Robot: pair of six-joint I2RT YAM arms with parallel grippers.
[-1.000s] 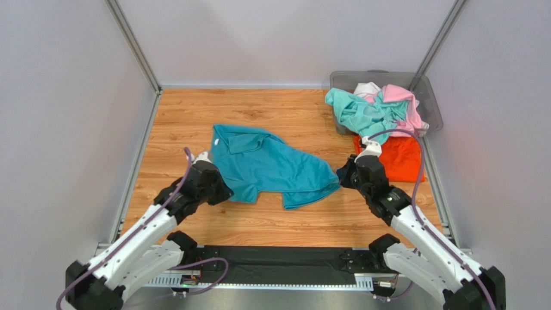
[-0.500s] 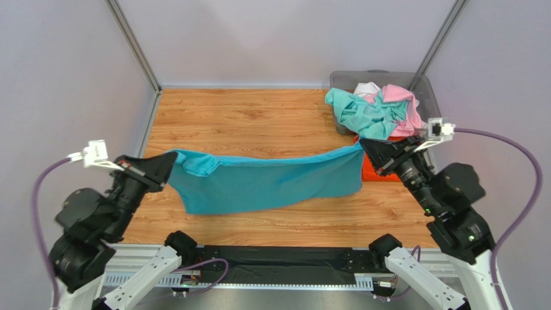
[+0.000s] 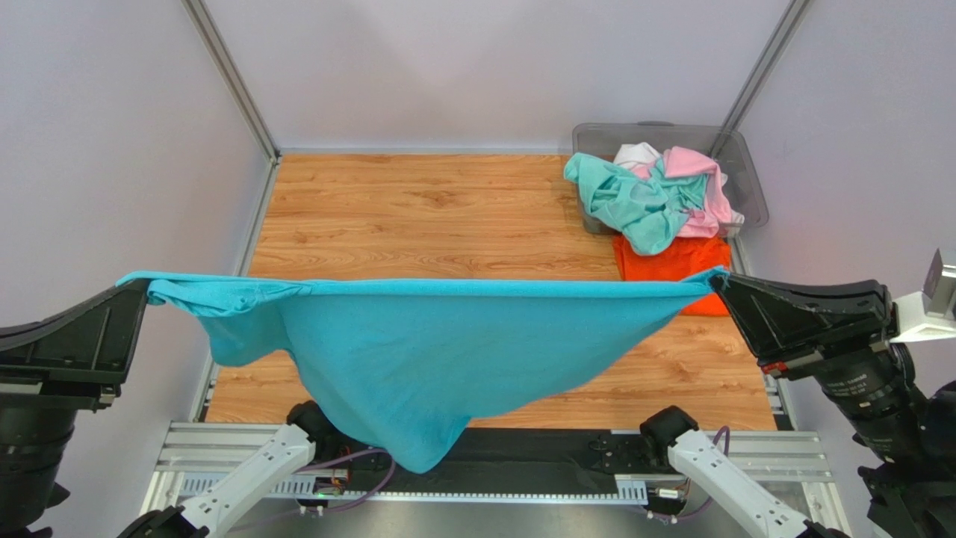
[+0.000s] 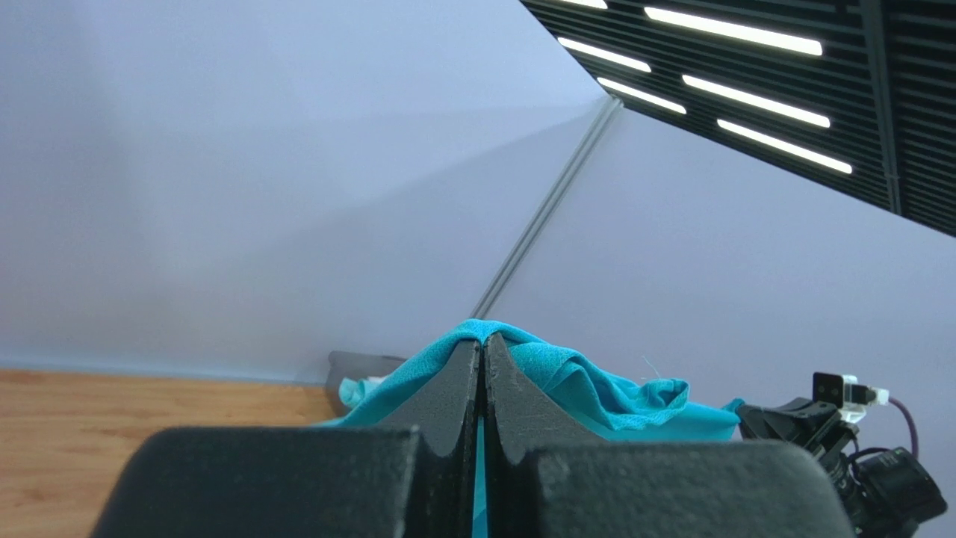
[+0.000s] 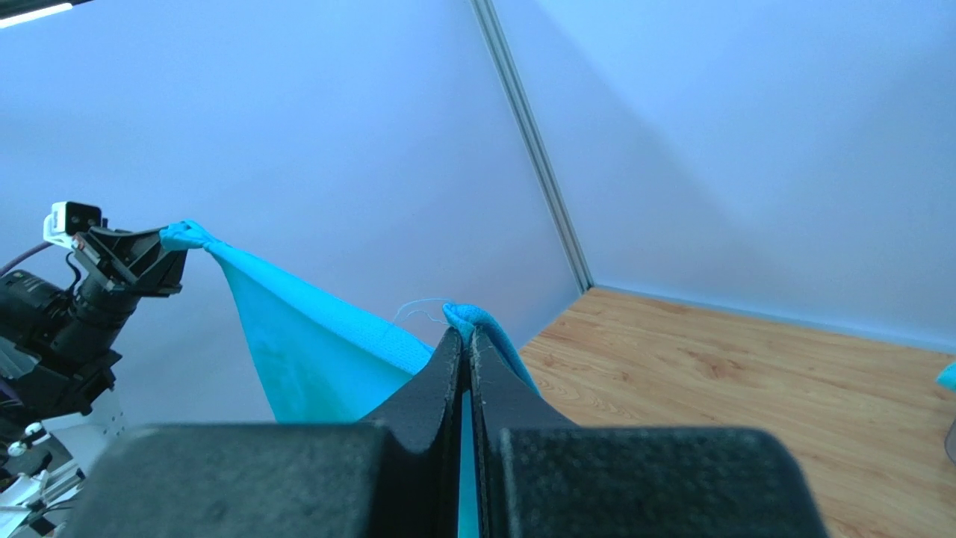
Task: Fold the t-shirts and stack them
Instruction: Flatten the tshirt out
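Left claw [image 3: 140,287]: fully closed, pinching one end of the teal-blue shirt [image 3: 426,348]; in the left wrist view the cloth bunches over the tips of the two pressed-together fingers [image 4: 454,381].
Right claw [image 3: 724,280]: fully closed, pinching the other end of the same shirt; in the right wrist view a fold of teal cloth pokes up between its fingertips.
Teal-blue shirt: held in the air above the near half of the bench [image 3: 449,213], with its top edge pulled into a nearly straight line from above the left edge to above the right edge. The rest hangs below that line in a loose sag. Its lowest point is left of centre, in front of the bench's near edge.
Bin [image 3: 750,168]: grey, see-through, at the far right corner of the bench.
Mint-green shirt [image 3: 623,196]: crumpled, spilling over the bin's near left side.
Pink shirt [image 3: 696,179]: heaped in the bin, touching the mint-green one.
White shirt [image 3: 636,154]: a small part shows behind the other two.
Orange shirt [image 3: 671,263]: on the bench by the right edge, just in front of the bin.
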